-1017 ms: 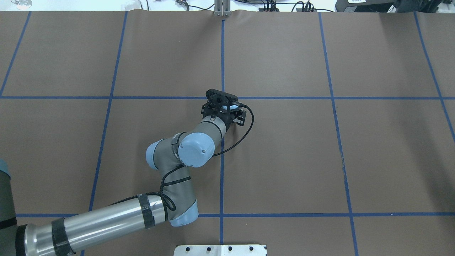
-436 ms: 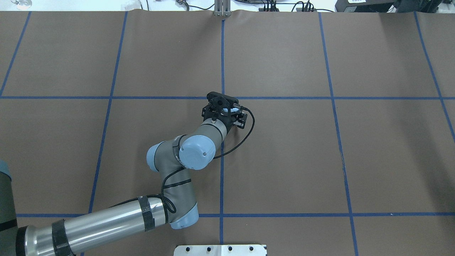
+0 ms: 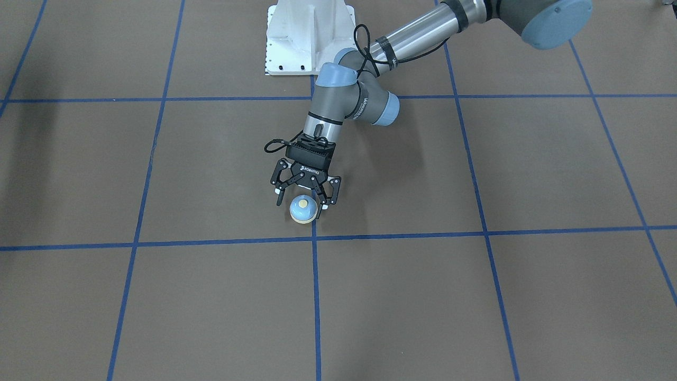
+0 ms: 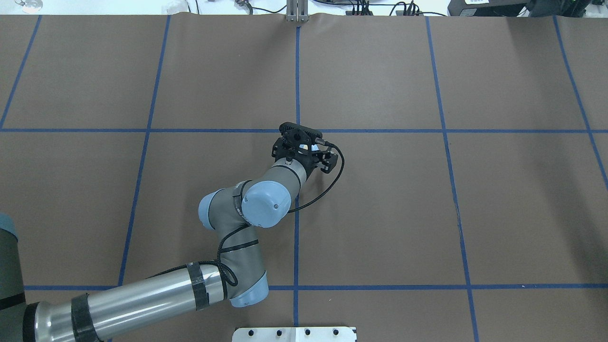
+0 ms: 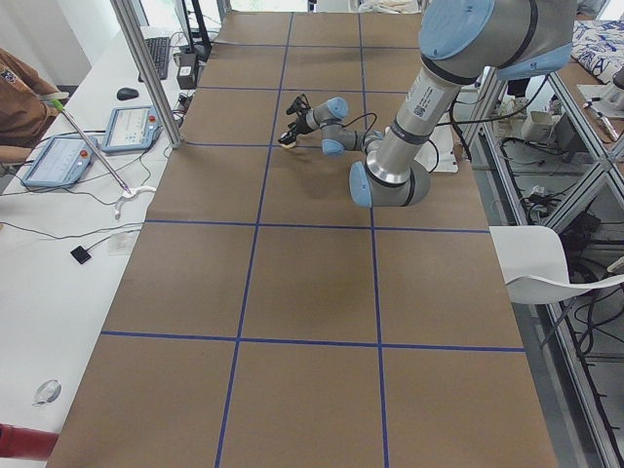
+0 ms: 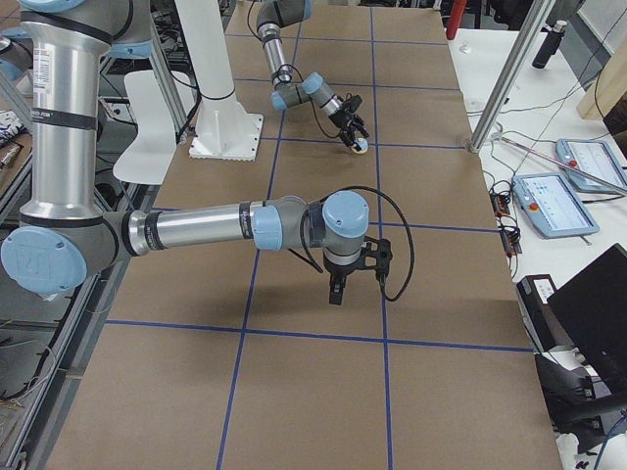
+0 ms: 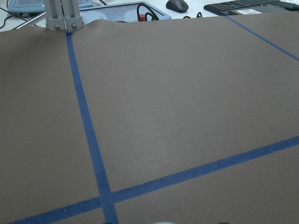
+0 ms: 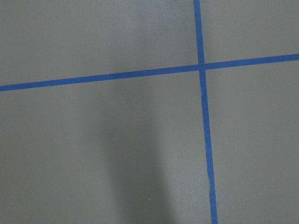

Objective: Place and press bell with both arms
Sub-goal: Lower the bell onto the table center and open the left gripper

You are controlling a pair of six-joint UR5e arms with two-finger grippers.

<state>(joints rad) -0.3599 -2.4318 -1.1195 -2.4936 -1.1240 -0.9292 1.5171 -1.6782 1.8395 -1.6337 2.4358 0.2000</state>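
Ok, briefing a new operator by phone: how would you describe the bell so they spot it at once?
From the white pedestal, follow the left arm to the left gripper. The bell stands on the table at its spread fingertips, near a blue tape crossing. Unlike the black gripper, it is a small light-blue dome with a cream button.

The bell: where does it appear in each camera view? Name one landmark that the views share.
Front-facing: bell at centre, just above the tape crossing.
Overhead: hidden under the left arm, near the crossing.
Exterior left: bell upper middle, tiny.
Exterior right: bell top centre.
Left wrist: not clearly shown.
Right wrist: not in it.
Landmark: that tape crossing beside it.
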